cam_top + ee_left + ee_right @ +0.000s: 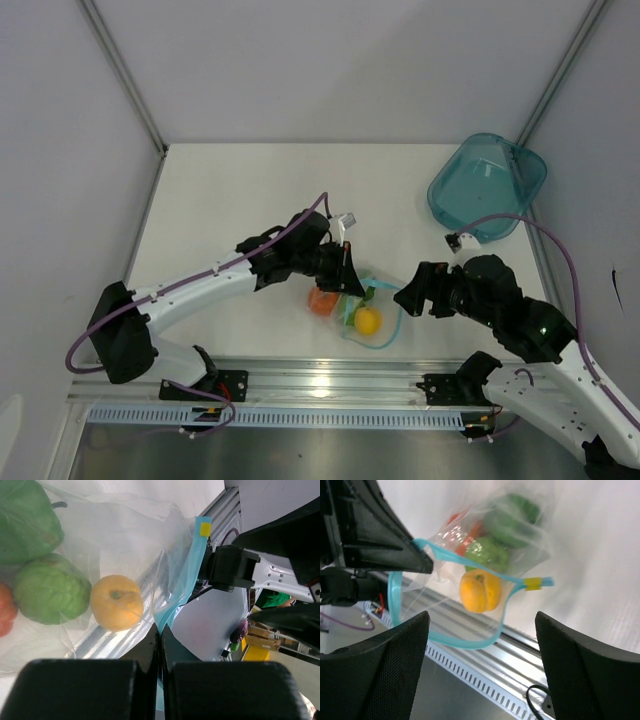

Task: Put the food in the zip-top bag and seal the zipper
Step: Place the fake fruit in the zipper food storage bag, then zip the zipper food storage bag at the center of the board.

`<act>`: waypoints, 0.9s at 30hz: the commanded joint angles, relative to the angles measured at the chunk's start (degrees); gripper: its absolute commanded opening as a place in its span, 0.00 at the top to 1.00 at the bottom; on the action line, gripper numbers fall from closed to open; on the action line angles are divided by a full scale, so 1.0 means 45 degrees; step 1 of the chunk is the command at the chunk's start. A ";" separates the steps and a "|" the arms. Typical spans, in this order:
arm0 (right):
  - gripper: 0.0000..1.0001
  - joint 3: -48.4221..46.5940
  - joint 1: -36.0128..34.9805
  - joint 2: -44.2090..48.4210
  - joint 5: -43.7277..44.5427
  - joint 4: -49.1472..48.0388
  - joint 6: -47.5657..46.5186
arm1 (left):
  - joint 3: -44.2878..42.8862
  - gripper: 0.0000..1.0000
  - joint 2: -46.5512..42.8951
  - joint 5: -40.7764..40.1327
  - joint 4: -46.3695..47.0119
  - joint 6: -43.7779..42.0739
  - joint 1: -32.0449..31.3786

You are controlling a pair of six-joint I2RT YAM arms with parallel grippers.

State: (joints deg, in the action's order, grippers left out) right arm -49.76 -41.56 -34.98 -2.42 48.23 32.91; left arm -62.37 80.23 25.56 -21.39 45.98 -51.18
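Four foods lay inside the bag [125,530], which sat just past the rail [330,378] at the near edge of the table [230,190], so I'd judge only the sealing was left to you. The film was thin, crinkly and limp; it would fold or slide under a pinch, and the load, though light, would roll and drag the mouth askew. The zipper [445,641] was the stiffest part and your best hold. I'd have taken it at one end, near the yellow tab [534,583], and pressed both lips together along the strip.

Your left gripper [347,266] was clenched on the mouth edge, at the teal strip, holding it up. Your right gripper [405,296] faced the opening from just beside it, jaws spread wide and grasping nothing.

The mouth gaped in a wide loop, unsealed. The yellow piece [116,602] sat closest to it, then the light green [47,590], with the orange-red [5,610] and dark green [25,520] deeper in. All showed clearly through the plastic.

Well apart, at the far right, the bowl [487,185] stood idle.
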 commanded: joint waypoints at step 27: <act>0.26 -0.2203 -0.0061 -0.1150 -0.2647 0.1762 -0.4379 | -0.2703 0.99 -0.1949 0.0061 -0.4173 -0.2521 0.0299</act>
State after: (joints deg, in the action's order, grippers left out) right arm -56.71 -41.56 -37.56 -9.74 55.07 18.70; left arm -72.14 72.49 23.03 -38.89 36.56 -50.43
